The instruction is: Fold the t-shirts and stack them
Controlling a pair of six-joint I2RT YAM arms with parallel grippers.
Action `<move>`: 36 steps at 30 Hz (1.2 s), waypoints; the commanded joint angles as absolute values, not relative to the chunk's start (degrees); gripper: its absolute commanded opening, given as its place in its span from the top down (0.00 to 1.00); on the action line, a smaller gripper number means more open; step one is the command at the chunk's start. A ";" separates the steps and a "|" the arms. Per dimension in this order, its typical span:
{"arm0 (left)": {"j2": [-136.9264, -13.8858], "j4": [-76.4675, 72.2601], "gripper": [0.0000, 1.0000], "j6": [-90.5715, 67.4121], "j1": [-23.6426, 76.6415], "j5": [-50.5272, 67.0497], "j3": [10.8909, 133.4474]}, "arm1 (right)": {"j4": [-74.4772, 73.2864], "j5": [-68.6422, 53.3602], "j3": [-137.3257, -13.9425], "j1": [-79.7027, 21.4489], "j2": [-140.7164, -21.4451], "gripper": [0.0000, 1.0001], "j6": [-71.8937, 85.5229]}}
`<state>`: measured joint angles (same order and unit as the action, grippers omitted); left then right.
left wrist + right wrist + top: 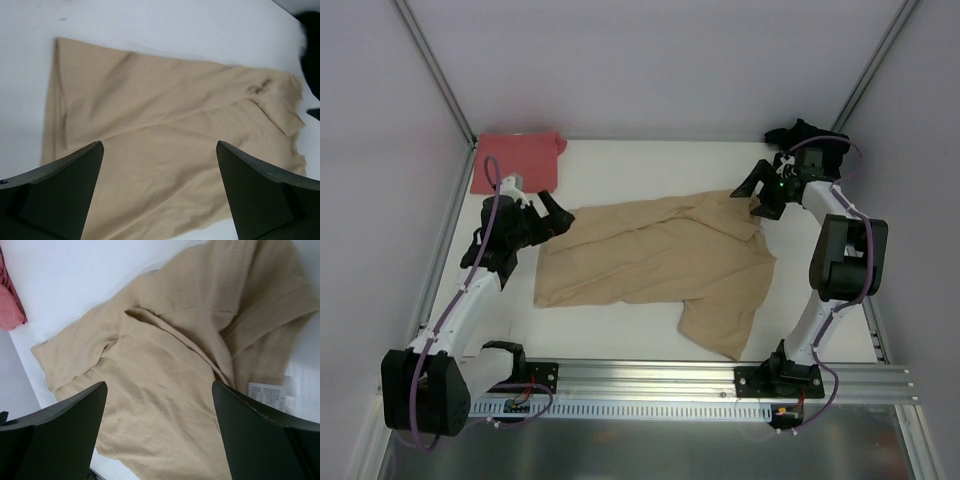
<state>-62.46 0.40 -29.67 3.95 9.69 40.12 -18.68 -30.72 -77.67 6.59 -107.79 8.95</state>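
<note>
- I see the white table (650, 165) carrying everything.
- The tan shirt (660, 262) lies rumpled and half spread in the table's middle. One part trails toward the near edge on the right, and folds run across the chest.
- The red shirt (520, 160) sits folded in the far left corner, well apart from the tan one.
- My left gripper (557, 214) is at the tan shirt's far left edge. Its jaws are spread wide with nothing between them, and the cloth lies below.
- My right gripper (758, 196) is at the shirt's far right end. Its jaws are also spread and pinch nothing. They do not touch the cloth.
- A white label (267, 395) shows near a seam.
</note>
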 commanded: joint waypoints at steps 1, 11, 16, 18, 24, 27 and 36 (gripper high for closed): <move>-58.89 -0.88 0.01 -30.24 6.93 16.61 37.45 | -17.15 -33.31 -81.73 4.31 -108.02 0.09 11.07; -52.91 1.22 0.01 -29.62 15.03 18.46 31.82 | -18.72 -34.10 -90.96 -2.54 -117.23 0.10 12.13; -50.63 1.40 0.01 -29.53 15.21 19.16 30.41 | -18.98 -33.75 -93.16 -4.04 -120.58 0.10 12.13; -50.54 1.93 0.01 -29.18 15.29 19.34 30.59 | -19.16 -33.57 -94.04 -4.22 -121.90 0.10 12.13; -50.89 2.02 0.01 -28.92 15.29 19.69 30.85 | -19.86 -33.49 -96.41 -4.75 -124.71 0.14 12.13; -51.24 2.11 0.01 -28.83 15.38 19.69 30.59 | -19.78 -33.05 -97.12 -4.83 -125.07 0.14 11.95; -51.15 2.90 0.01 -28.65 15.38 19.51 30.41 | -22.24 -32.78 -100.55 -4.83 -127.62 0.38 11.95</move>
<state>-51.48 2.94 -29.47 14.70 18.06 30.70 -20.47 -32.38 -98.59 -4.43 -126.52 11.66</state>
